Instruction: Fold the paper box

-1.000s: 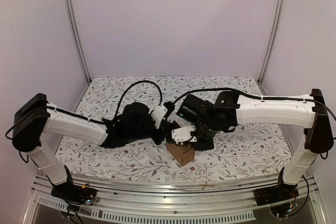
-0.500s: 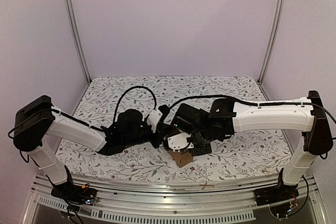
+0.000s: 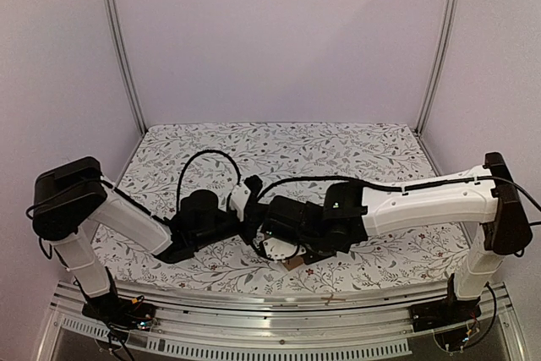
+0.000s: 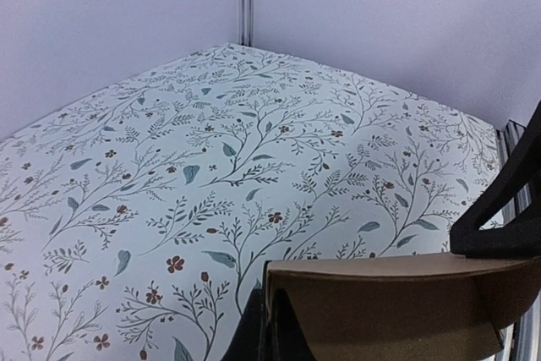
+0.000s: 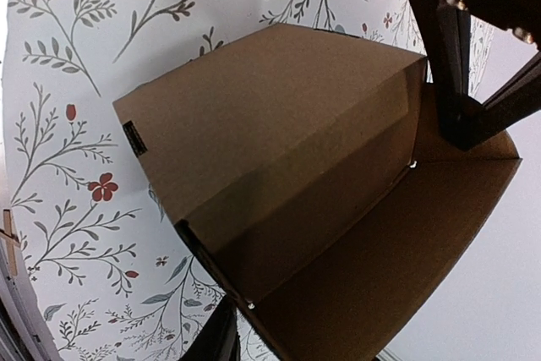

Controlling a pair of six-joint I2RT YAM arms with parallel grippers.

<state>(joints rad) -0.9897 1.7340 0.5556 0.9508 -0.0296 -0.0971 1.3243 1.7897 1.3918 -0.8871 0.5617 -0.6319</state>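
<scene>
Mid-fold: the left claw [image 3: 254, 227], fully closed, pinches the paper box [image 5: 279, 150]. The right claw [image 3: 283, 249], part-open, grips it too. Next, likely tucking the open flap.

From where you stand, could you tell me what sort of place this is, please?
Probably a robot test cell: left arm and right arm bolted to a metal rail, a floral-cloth table, plain walls with metal posts.

Noted: paper box [image 5: 279, 150], brown cardboard, matt, smooth. Counter [image 4: 211, 124]: floral-printed covering, matt, cloth-like. Arm shells [image 3: 423, 196]: smooth white plastic, slight sheen. Front rail [image 3: 279, 302]: bare metal.
</scene>
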